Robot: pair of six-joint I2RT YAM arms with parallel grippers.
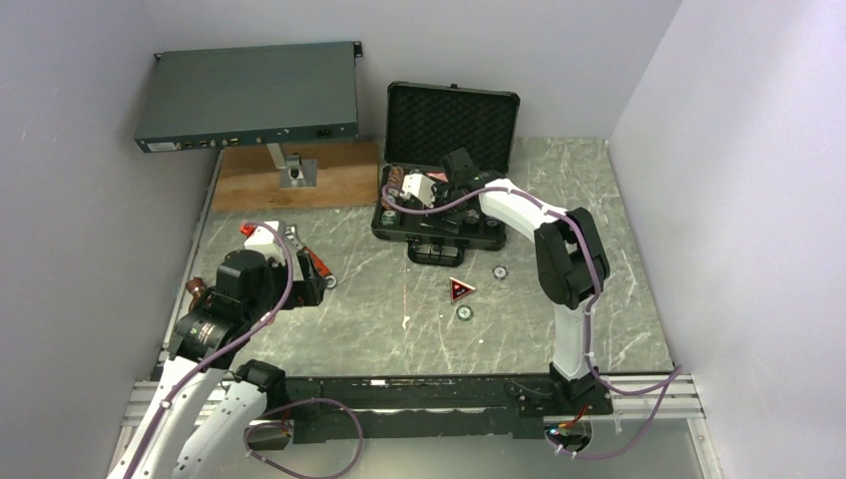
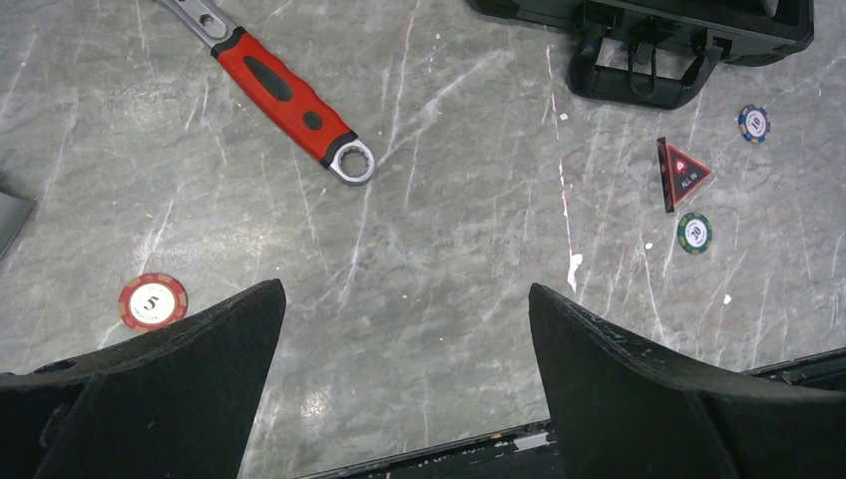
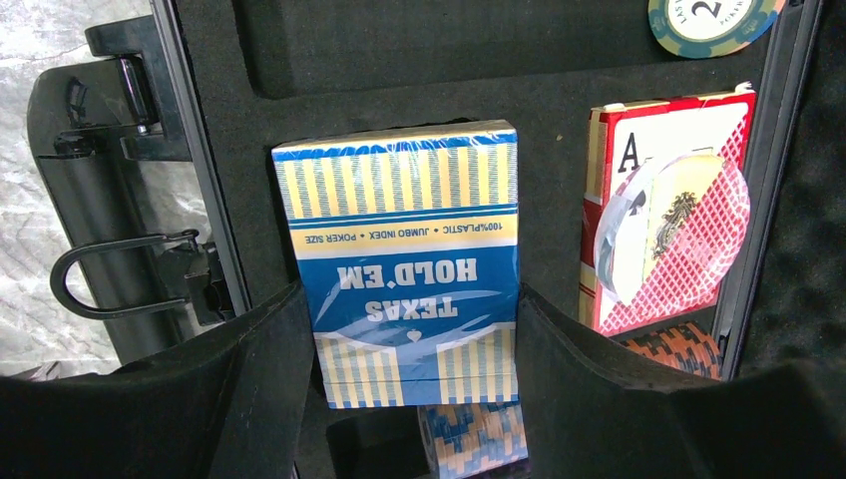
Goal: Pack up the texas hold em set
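Closest in, the left fingers [image 2: 229, 349] hang spread wide and empty over the tabletop [image 2: 449, 249], with a red "5" chip [image 2: 152, 301] just off their left tip at lower left, so that arm's nearer for it. The red triangular token [image 2: 681, 173], green chip [image 2: 694, 233] and blue chip [image 2: 754, 123] sit further out, upper right. Furthest back, inside the open black case [image 1: 454, 125], the right fingers [image 3: 249, 369] look partway closed on the long sides of the blue-yellow striped card box [image 3: 399, 200]. Its long axis runs straight away from the wrist over the foam, left of a red deck [image 3: 663, 220].
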